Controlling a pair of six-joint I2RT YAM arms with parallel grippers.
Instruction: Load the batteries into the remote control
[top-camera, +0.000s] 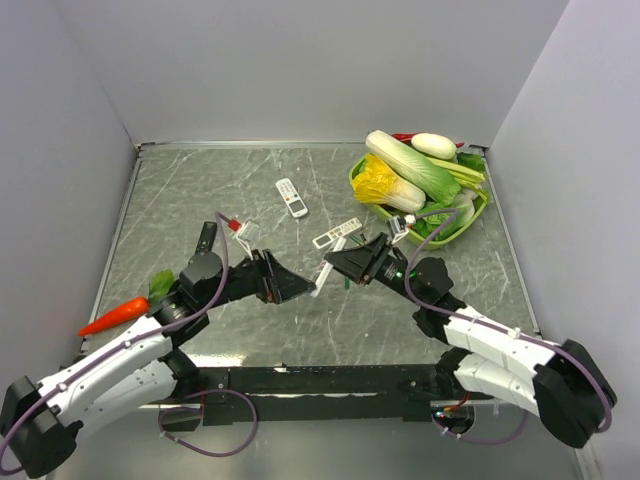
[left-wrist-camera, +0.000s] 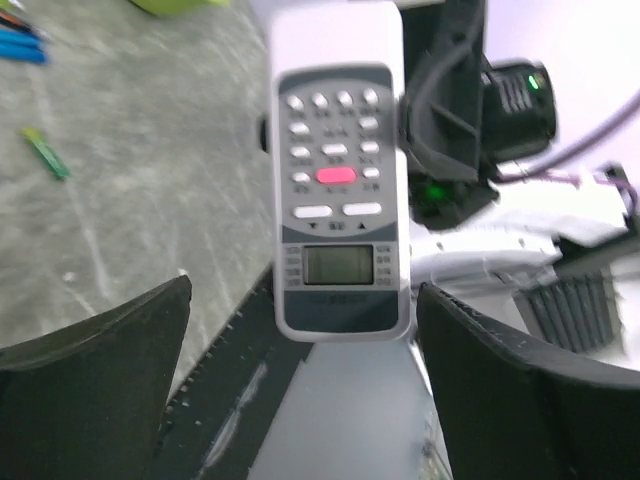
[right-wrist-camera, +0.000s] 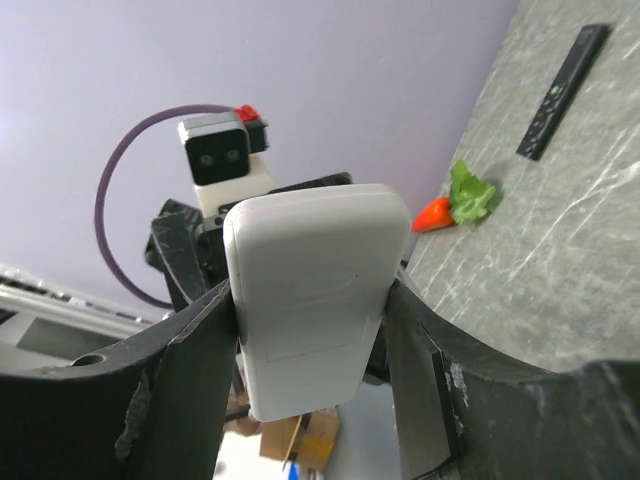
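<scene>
Centrally, the remote control (left-wrist-camera: 337, 200) is clamped between the fingers (right-wrist-camera: 180, 380) of the right gripper (top-camera: 340, 265), over the middle of the table (top-camera: 250, 170) and between the two grippers. The left wrist view shows its face: a white oblong body with rounded corners and a grey panel carrying rows of small pale buttons. One pink button sits mid-panel above two wider white keys, and a small greenish display lies near the lower end. The right wrist view shows its back, plain white, with only the faint outline of a cover. The right jaws press on both long edges. The left gripper (top-camera: 295, 287) faces the remote's front with jaws spread wide. Its fingers (left-wrist-camera: 110, 370) stand clear on either side.

A green battery (left-wrist-camera: 45, 152) and blue batteries (left-wrist-camera: 20, 45) lie blurred on the table, well apart from the held remote.

Farther out lie two white remotes, one (top-camera: 291, 197) toward the back, another (top-camera: 337, 233) just behind the grippers. A black remote (top-camera: 205, 237) lies to the left, a carrot (top-camera: 115, 315) is at the left edge, and a green basket (top-camera: 470, 225) of vegetables stands at the right rear.
</scene>
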